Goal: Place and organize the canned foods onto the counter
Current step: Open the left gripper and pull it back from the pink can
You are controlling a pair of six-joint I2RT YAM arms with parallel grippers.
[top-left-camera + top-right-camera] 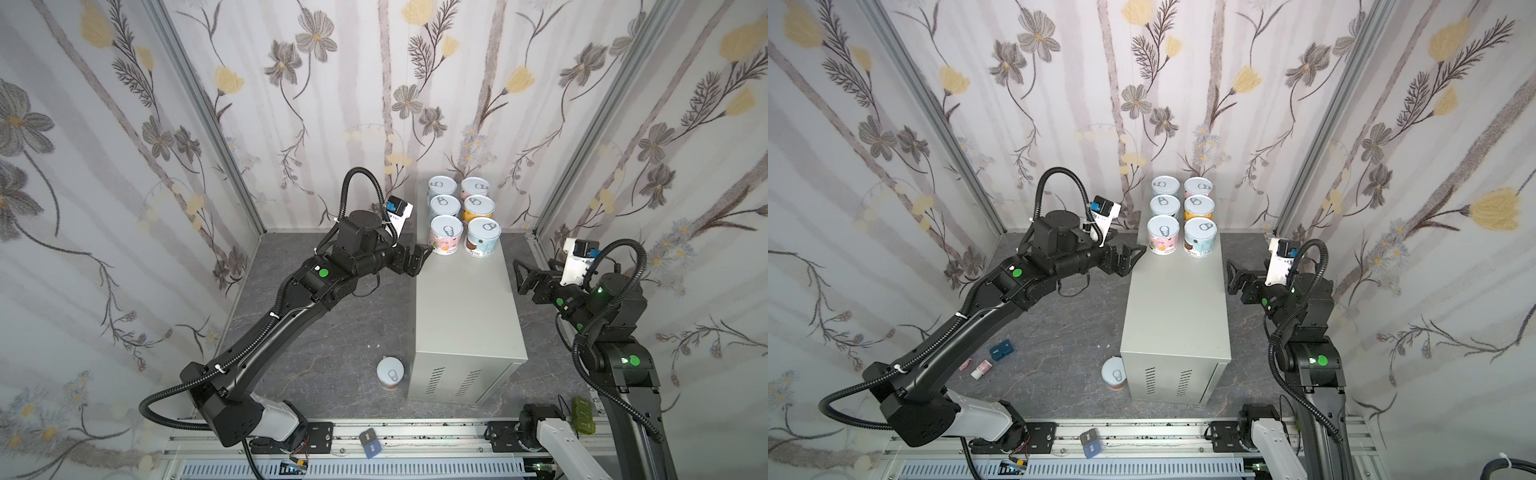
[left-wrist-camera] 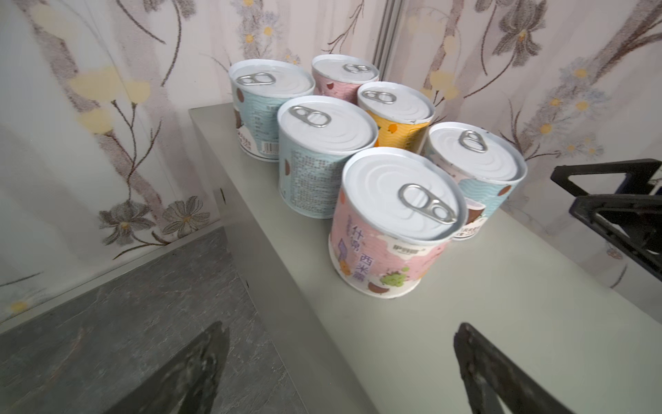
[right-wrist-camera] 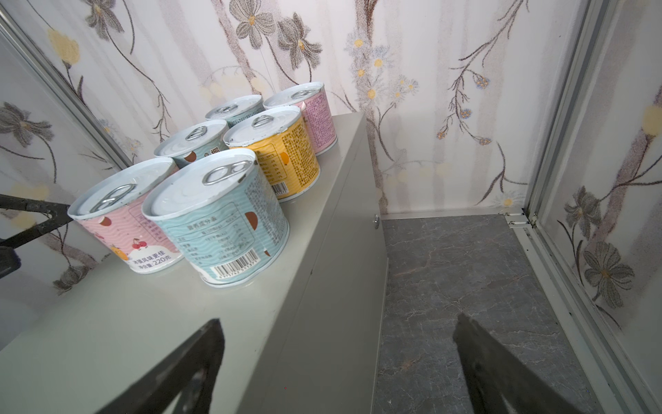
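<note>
The jaws of the left gripper stand spread with nothing between them, at the left edge of the desk and just short of the pink can. In the left wrist view one finger shows over the desk top and the other over the floor. The jaws of the right gripper are spread and empty too, off the desk's right edge and well apart from the light blue can. These two cans form the near row of six upright canned foods packed in two columns of three at the far end of the desk; the far row stands close to the far edge by the wall. Both columns sit a little in from the long edges. The near half of the desk top is bare, down to the end with the vent slots. The seventh can stands upright on the floor just beside the desk's near left corner. Left of the desk the floor is wide and open, apart from a small blue box and a small white tube far left; on the right only a narrow strip of floor runs between desk and wall.
</note>
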